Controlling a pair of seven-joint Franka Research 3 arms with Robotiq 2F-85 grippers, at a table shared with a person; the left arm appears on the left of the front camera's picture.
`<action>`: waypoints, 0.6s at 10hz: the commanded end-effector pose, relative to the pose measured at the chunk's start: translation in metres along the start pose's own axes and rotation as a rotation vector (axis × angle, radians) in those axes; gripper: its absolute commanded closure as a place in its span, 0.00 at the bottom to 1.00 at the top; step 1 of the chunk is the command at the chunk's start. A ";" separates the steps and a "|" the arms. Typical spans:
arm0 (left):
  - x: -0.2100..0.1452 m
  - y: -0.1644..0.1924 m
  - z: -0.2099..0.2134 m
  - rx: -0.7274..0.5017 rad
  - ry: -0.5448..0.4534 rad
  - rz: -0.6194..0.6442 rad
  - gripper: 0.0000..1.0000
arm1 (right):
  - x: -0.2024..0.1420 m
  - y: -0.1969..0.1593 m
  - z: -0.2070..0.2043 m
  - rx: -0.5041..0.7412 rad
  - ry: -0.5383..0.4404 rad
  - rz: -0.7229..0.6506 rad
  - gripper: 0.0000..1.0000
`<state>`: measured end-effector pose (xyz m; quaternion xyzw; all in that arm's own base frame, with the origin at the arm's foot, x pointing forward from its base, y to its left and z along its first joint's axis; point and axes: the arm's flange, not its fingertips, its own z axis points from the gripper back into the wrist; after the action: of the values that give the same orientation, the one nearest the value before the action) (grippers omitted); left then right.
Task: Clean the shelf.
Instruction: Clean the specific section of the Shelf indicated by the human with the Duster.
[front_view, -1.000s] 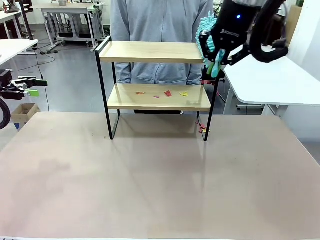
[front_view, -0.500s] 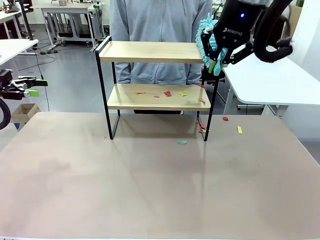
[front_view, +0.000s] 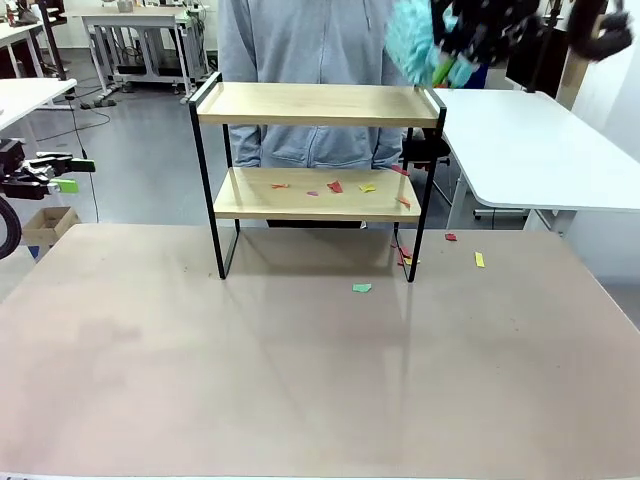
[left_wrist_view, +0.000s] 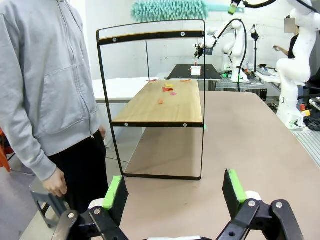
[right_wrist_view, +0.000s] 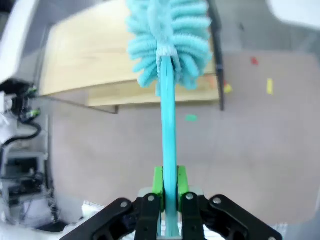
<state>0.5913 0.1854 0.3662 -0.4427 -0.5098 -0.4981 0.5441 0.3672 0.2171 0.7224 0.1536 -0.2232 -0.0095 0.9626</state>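
Shelf (front_view: 315, 104) stands upright on the brown table (front_view: 300, 380), w/ a person (front_view: 310, 40) in a grey hoodie right behind it. Top board looks bare. Lower board carries small paper scraps (front_view: 335, 186), red, yellow and orange, mostly toward the shelf's right half. More bits lie on the table by the shelf's right side: a green scrap (front_view: 362, 288) just in front of the shelf, near its front right leg, and a yellow scrap (front_view: 478, 259) and a red scrap (front_view: 450, 237) a bit off to the right of that leg. A white side table (front_view: 530, 140) sits to the right of the shelf.

Right gripper (right_wrist_view: 169, 182) is up above the shelf's right end; motion-blurred in the front view. In its wrist view the green pads are squeezed tight on the teal handle of a duster (right_wrist_view: 167, 45), whose fluffy head points level toward the back over the right part of the top board. Seen from the left wrist cam, the duster head sits above the shelf's top rail w/ a gap btwn them.

Left gripper (left_wrist_view: 175, 195) is well left of the shelf, facing its left end. Fingers are spread wide, nothing btwn them. The person's hand (left_wrist_view: 55, 184) hangs loose at their side, behind the shelf.
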 end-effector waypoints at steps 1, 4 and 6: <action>0.002 -0.001 -0.001 -0.001 -0.001 -0.004 0.00 | -0.004 -0.015 0.001 0.220 0.059 0.228 0.87; 0.002 -0.001 -0.001 -0.001 -0.001 -0.004 0.00 | -0.017 0.007 0.004 0.363 0.191 0.593 0.87; 0.002 -0.001 -0.001 -0.001 -0.001 -0.004 0.00 | -0.035 0.021 -0.022 0.322 0.378 0.824 0.87</action>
<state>0.5913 0.1853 0.3663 -0.4427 -0.5097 -0.4981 0.5441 0.3346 0.2491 0.6963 0.2344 -0.1116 0.3795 0.8880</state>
